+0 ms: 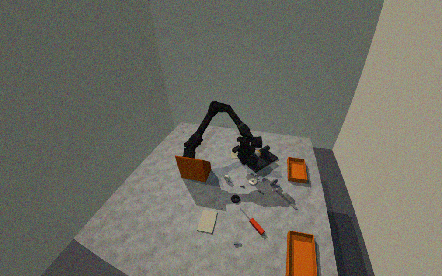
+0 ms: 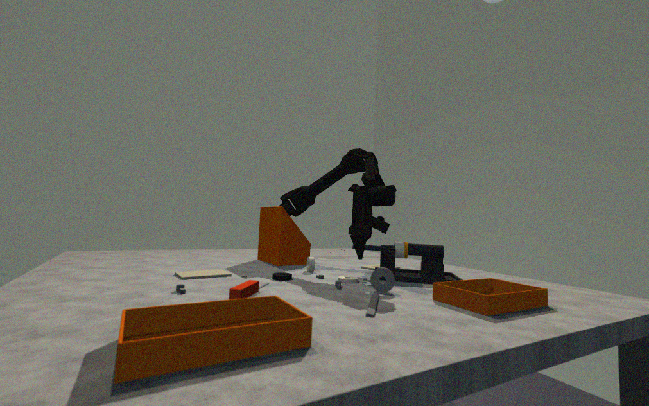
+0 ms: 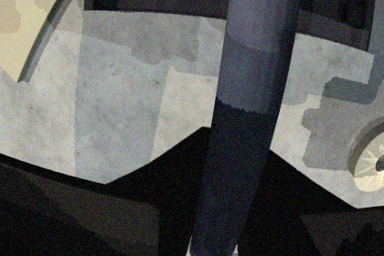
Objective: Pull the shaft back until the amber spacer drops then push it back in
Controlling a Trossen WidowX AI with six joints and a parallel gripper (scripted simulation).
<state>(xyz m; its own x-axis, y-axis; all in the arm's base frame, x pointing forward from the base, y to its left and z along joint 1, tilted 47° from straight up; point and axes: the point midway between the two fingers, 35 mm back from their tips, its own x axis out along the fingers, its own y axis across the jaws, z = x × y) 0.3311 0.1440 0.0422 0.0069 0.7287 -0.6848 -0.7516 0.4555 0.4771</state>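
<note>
My gripper (image 2: 360, 255) (image 3: 221, 140) is shut on the dark shaft (image 2: 372, 247) (image 3: 258, 58), on its free end outside the smaller support (image 2: 387, 257). The amber spacer (image 2: 406, 250) is still up in line with the shaft, against the big housing block (image 2: 432, 263) and its dark barrel (image 1: 264, 149). A white spacer (image 2: 398, 249) sits beside it, between it and the smaller support; how many white ones there are I cannot tell. The wrist view does not show the spacers. In the top view the arm hides the fingertips.
The housing stands on a black base (image 1: 267, 164). Orange trays (image 1: 297, 171) (image 2: 490, 297) (image 1: 301, 255) (image 2: 216, 338) stand on the table's right side. A red-handled screwdriver (image 1: 256, 226), a black ring (image 1: 235, 197), a grey disc (image 2: 379, 282) and a grey bar (image 1: 287, 200) lie about.
</note>
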